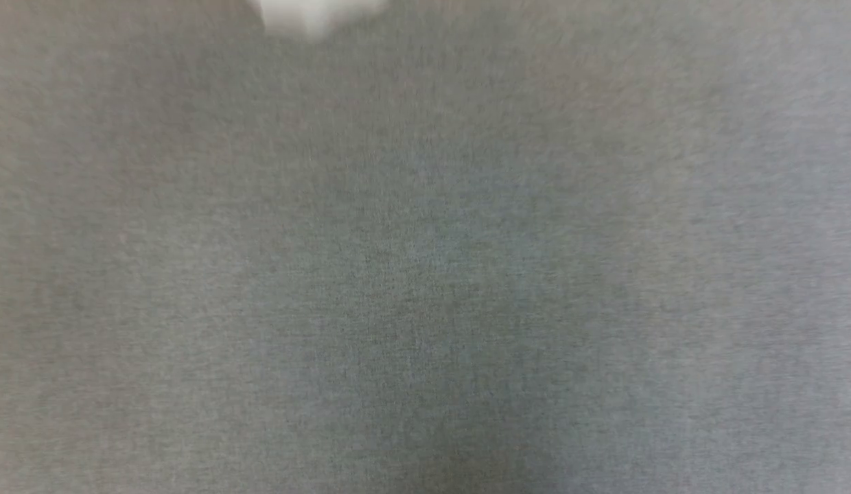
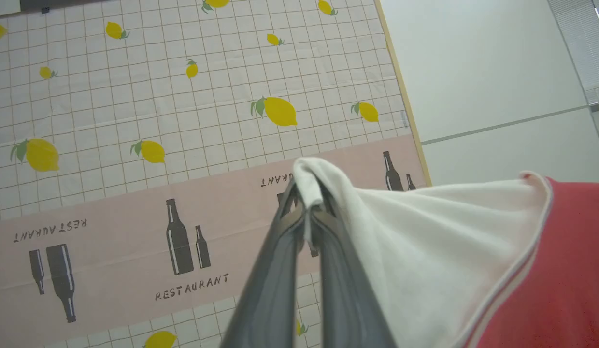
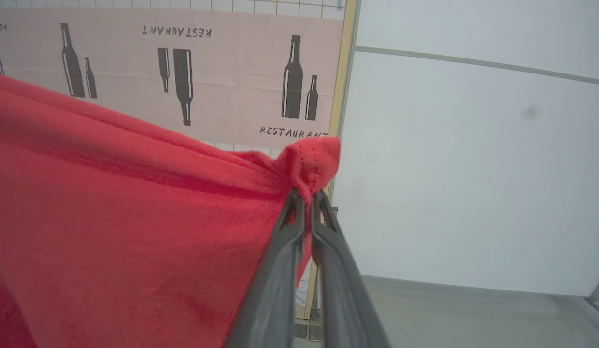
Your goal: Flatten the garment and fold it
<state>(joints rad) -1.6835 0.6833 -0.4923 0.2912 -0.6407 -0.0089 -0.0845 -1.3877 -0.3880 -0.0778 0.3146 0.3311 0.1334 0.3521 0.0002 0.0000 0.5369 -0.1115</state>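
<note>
One upright screen, edged in pale wood, stands beyond both arms, covered by a cloth (image 2: pixel 135 96) with a lemon-and-grid print and a pink band of bottles marked RESTAURANT. The head view gives a blurred grey field with a white patch at its top edge; what it shows cannot be determined.

The garment (image 3: pixel 111 208), a red shirt with a white sleeve (image 2: pixel 425 232) and striped trim, is held up over the table, drawn between the two arms. Whether its lower part touches the table cannot be told.

The left tool (image 2: pixel 306 205) is clenched on a bunched fold of the white sleeve. The right tool (image 3: pixel 306 198) is clenched on a stitched red edge of the body.

Governing relation: from the left tool the fabric runs off to the right of its view; from the right tool it runs off to the left. The shirt's held span therefore lies tool to tool, and neither arm is nearer, since both already grip it.

Assessment: flattening is in hand, folding not begun. The next move likely calls for lowering the span onto the table with the tools kept well apart, or the fabric may bunch.
</note>
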